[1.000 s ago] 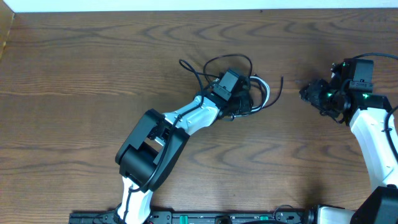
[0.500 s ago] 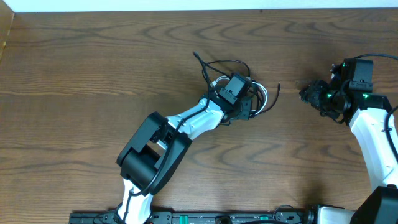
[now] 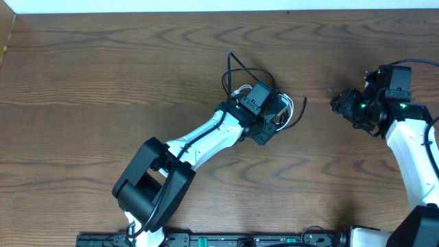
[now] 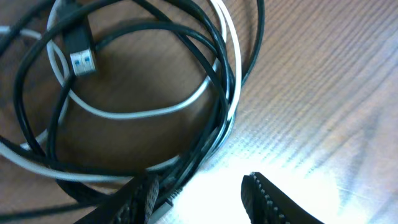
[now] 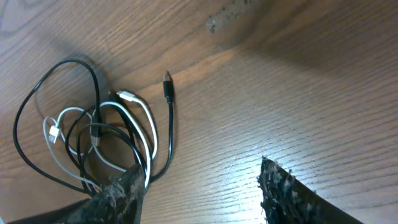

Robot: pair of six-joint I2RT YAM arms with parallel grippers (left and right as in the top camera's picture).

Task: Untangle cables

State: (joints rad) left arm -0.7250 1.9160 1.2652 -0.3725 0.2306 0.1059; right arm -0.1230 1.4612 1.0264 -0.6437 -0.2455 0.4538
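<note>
Overhead: the cables (image 3: 287, 110) lie in one knot at mid-table under the left gripper (image 3: 274, 113), with the right gripper (image 3: 337, 103) well apart, so a one-sided pull would likely drag the whole bundle. Left wrist: the jaws stand partly apart over bare wood, black strands (image 4: 217, 93) brushing one finger (image 4: 142, 198); closing here could pinch several cords and tighten the knot. Right wrist: the jaws are wide and empty, and the loose plug (image 5: 168, 84) could snag in a loop.

Tangled black and white cables (image 4: 149, 112) touch the parted left pincer (image 4: 200, 183).
</note>
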